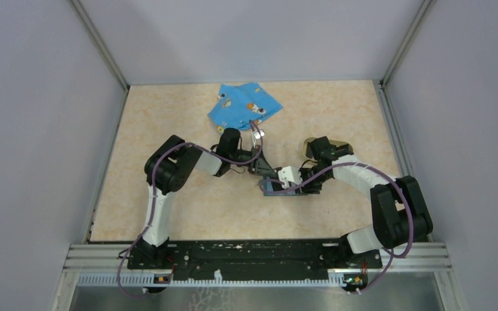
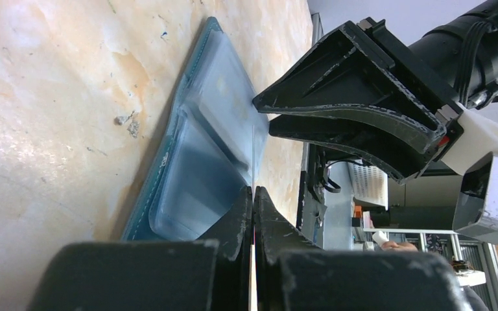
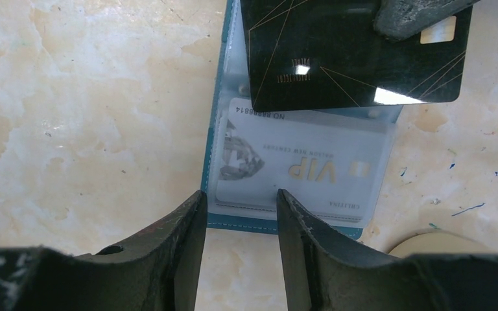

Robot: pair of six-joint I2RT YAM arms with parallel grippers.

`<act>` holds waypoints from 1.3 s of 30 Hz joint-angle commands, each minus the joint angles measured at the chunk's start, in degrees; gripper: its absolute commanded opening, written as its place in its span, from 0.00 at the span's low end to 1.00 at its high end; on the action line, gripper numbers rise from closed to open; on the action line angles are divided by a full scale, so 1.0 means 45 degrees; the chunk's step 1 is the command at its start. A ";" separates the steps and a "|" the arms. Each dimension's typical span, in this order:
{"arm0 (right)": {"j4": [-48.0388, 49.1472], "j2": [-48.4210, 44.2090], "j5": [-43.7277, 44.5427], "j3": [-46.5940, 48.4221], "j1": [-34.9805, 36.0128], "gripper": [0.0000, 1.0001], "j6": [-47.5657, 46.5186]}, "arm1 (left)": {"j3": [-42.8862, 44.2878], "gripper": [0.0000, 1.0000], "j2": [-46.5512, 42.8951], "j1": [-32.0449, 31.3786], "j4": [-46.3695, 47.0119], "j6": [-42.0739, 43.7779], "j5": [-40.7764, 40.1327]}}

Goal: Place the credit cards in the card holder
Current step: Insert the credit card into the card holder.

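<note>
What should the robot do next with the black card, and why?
Probably slide the black card toward a pocket mouth. The left gripper, jaws shut on it, holds it over the open card holder, not yet inside; the right gripper is at its edge.

Enclosure, three-sided.
Pale grey walls point(image 1: 253, 39); beige marbled counter point(image 1: 194, 210) (scuffed, ink-flecked); aluminium rail point(image 1: 97, 258) along near edge; even, diffuse light.

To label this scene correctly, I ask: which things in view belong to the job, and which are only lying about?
For the job: black credit card, held in the left gripper; open card holder, a VIP card in its sleeve.
Lying about: blue cartoon cloth; tan tray.
</note>
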 commanded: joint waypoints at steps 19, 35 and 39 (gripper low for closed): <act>-0.0449 0.0372 0.0315 0.0281 0.0056 0.41 0.0068 | 0.0740 0.00 0.0481 -0.0089 -0.2384 0.0526 -0.1110; -0.0493 0.0392 0.0217 0.0343 0.0133 0.41 0.0064 | 0.1309 0.00 0.0472 -0.0505 -0.3497 0.0856 -0.1849; -0.0481 0.0392 0.0217 0.0336 0.0162 0.41 0.0064 | 0.1419 0.00 0.0540 -0.0620 -0.3483 0.0758 -0.1758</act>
